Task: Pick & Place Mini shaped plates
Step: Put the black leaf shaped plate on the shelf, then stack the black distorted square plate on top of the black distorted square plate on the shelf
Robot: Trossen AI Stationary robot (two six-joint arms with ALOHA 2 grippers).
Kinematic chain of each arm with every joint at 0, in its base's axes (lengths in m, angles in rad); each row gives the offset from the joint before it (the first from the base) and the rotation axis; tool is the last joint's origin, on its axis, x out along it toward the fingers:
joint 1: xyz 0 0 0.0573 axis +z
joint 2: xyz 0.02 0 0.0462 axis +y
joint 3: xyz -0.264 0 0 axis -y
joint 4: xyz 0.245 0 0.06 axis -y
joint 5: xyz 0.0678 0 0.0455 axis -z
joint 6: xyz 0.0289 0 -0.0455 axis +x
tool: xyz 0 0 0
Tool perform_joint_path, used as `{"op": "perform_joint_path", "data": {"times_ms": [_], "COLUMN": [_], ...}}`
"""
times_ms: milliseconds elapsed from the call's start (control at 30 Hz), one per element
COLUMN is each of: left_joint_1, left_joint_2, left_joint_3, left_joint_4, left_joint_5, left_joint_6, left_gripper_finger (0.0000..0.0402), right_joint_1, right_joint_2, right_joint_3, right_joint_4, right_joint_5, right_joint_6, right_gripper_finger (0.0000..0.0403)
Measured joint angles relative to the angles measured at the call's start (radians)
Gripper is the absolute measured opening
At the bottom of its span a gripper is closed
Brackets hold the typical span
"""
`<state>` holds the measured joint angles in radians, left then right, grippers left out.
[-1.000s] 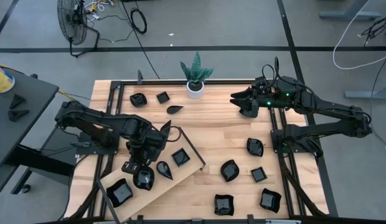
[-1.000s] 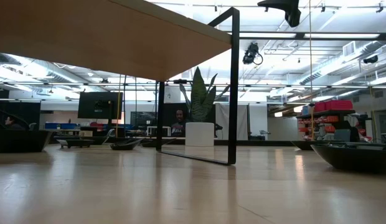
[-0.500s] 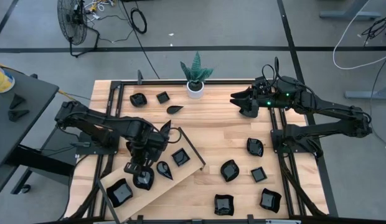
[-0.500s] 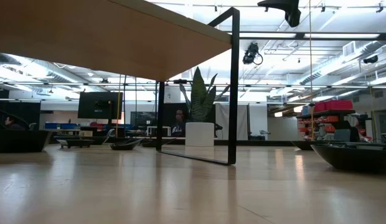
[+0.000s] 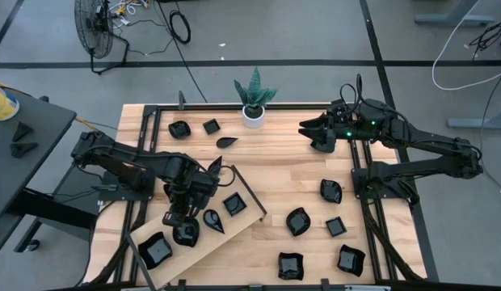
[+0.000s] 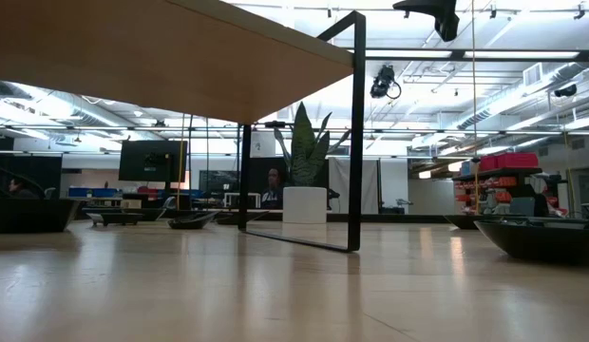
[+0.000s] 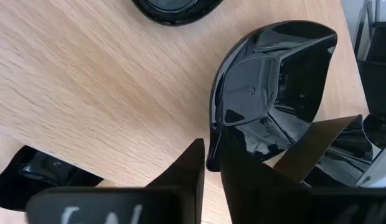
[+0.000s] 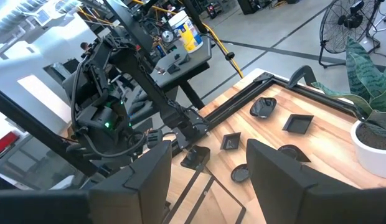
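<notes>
My left gripper [image 7: 208, 163] has just let go of the rim of a glossy black, wavy-edged mini plate [image 7: 268, 93] on the light wooden board [image 5: 246, 194], fingers barely parted. My right gripper [image 8: 208, 168] hangs half open, empty. White lettering on the finger is unreadable.

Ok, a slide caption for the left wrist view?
Left gripper fingers straddling the rim of a glossy black mini plate resting on the light wooden board.
</notes>
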<state>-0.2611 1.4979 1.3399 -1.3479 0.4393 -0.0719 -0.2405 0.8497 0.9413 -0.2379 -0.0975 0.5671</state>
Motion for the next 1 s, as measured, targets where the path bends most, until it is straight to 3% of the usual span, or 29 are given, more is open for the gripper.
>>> {"op": "perform_joint_path", "data": {"times_ms": [333, 500, 667, 1000], "left_joint_1": [0.010, 0.051, 0.131, 0.347], "left_joint_2": [0.000, -0.017, -0.075, -0.114], "left_joint_3": [0.051, 0.136, 0.160, 0.159], "left_joint_4": [-0.074, -0.158, -0.175, -0.178], "left_joint_5": [0.001, -0.115, -0.269, -0.325], "left_joint_6": [0.028, 0.068, 0.067, 0.005], "left_gripper_finger": [0.0102, 0.0112, 0.0112, 0.0113], "right_joint_1": [0.000, 0.000, 0.000, 0.000], "right_joint_2": [0.000, 0.000, 0.000, 0.000], "right_joint_3": [0.000, 0.000, 0.000, 0.000], "right_joint_4": [0.005, 0.009, 0.010, 0.010], "right_joint_5": [0.000, 0.000, 0.000, 0.000], "right_joint_6": [0.000, 0.000, 0.000, 0.000], "right_gripper_finger": [0.0210, 0.0210, 0.0210, 0.0210]}}
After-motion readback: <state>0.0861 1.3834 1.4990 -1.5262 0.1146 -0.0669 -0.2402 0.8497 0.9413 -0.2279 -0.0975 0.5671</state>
